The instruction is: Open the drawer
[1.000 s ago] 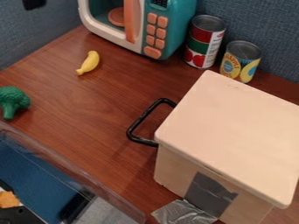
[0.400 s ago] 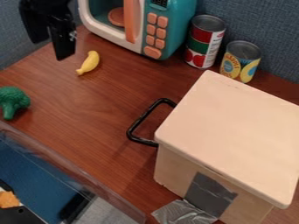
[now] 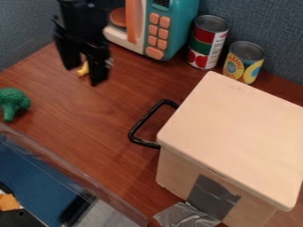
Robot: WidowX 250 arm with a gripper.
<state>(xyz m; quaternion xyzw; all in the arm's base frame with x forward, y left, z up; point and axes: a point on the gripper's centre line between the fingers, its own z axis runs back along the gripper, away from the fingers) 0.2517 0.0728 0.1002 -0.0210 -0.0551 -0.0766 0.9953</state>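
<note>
Now the hand [image 3: 84, 74] has come farther in from the top left, a bit closer to the black handle [image 3: 144, 119], with its fingers partly open and nothing held between them. The handle has stayed put on the left side of the pale drawer box [image 3: 234, 128], near the middle of the view, so it all looks shut, and the hand likely must go lower and closer before it can pull.
</note>
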